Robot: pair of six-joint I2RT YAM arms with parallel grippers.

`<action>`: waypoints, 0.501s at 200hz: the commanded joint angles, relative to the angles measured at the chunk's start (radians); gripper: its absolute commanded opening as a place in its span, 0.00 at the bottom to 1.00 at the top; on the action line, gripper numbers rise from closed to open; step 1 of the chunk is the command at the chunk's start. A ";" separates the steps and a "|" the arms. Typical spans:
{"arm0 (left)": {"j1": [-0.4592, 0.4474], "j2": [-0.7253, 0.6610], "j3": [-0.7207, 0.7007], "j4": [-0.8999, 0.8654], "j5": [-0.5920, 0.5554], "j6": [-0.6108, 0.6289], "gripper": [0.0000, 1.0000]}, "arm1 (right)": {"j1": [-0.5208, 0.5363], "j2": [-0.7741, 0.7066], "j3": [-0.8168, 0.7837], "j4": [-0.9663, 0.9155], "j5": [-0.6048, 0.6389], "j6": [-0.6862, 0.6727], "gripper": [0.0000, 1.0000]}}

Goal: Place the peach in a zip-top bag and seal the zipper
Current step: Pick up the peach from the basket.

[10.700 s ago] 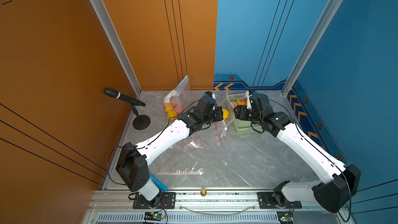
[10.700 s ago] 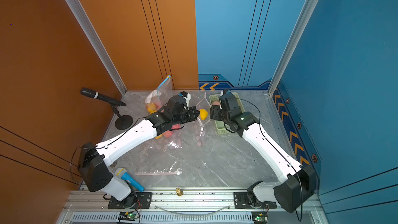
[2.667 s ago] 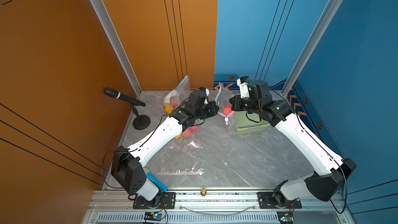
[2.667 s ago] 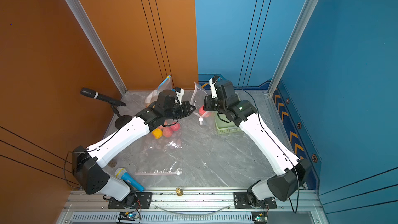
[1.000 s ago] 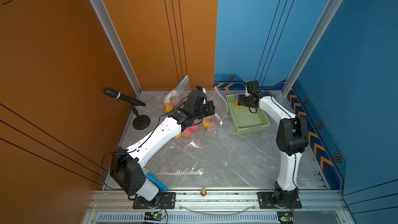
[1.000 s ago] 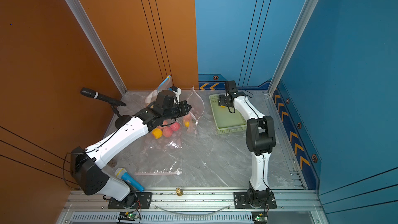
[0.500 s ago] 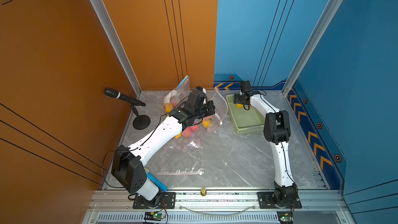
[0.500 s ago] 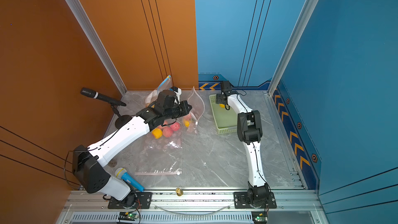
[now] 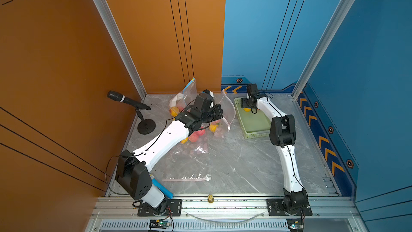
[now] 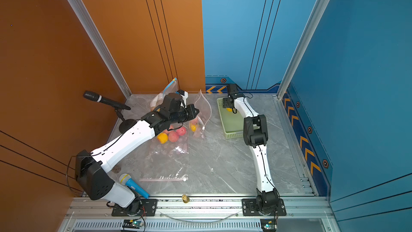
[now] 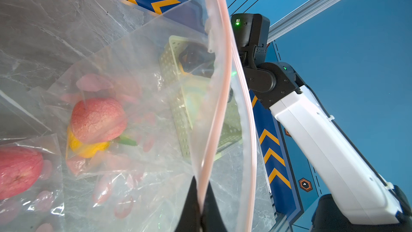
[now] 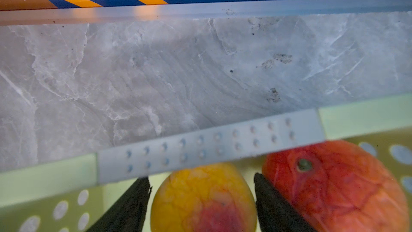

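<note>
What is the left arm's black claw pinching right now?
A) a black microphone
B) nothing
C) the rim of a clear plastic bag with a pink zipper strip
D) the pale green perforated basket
C: the left wrist view shows the left gripper shut on the rim of the clear plastic bag.

I see the yellow-red peach (image 12: 202, 197) lying in the green basket (image 12: 44, 181); the clear, pink-zippered bag (image 11: 156, 74) stands upright, mouth open.

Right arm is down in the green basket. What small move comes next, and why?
Probably close the right gripper: its open jaws straddle the yellow-red peach in the basket, while the left gripper holds the zip-top bag by its rim, mouth open.
</note>
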 commanded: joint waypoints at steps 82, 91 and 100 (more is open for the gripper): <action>0.009 0.022 -0.008 0.019 0.017 -0.019 0.00 | -0.002 0.037 0.062 -0.109 -0.037 -0.013 0.59; 0.009 0.019 -0.010 0.020 0.017 -0.019 0.00 | 0.000 0.032 0.059 -0.110 -0.032 -0.016 0.57; 0.009 0.018 -0.011 0.019 0.016 -0.018 0.00 | 0.000 0.024 0.054 -0.113 -0.028 -0.022 0.55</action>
